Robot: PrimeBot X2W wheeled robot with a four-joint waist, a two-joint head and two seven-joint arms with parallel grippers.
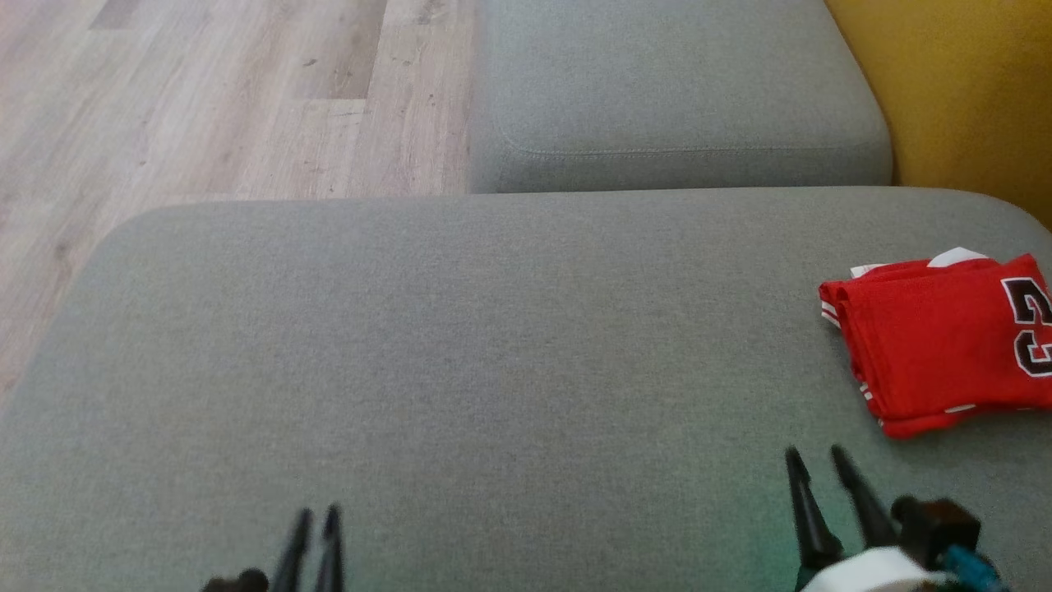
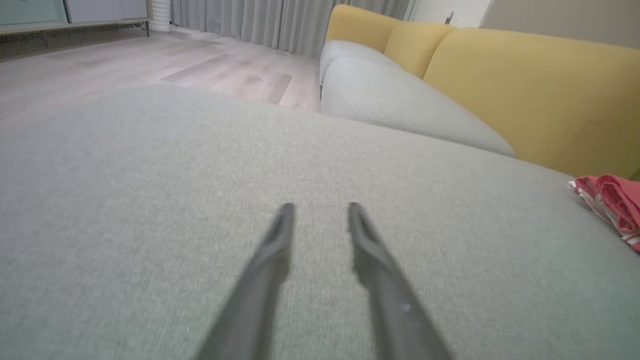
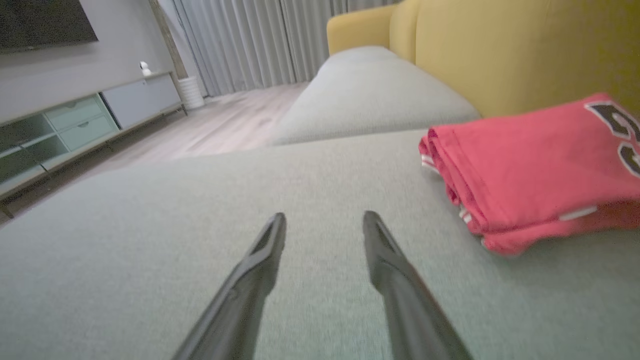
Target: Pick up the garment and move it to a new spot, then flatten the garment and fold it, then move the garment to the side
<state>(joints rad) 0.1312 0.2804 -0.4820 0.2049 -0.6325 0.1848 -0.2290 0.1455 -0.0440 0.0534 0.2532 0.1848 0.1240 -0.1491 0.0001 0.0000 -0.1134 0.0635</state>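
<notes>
The head camera looks steeply down from above onto the grey seat cushion [image 1: 493, 370]. It is far enough back to catch the wood floor [image 1: 205, 99] at upper left, a second cushion [image 1: 674, 90] beyond and the yellow backrest [image 1: 970, 99] at upper right. The left wrist camera sits low, just over the seat, facing along the left jaws towards distant curtains [image 2: 280, 20] — the red garment [image 2: 612, 197] only clips its right edge. The right wrist camera is just as low, looking along the right jaws with a cabinet [image 3: 85, 125] far off at its left, and it is much nearer the garment. All three views share the seat, garment, backrest and floor.
</notes>
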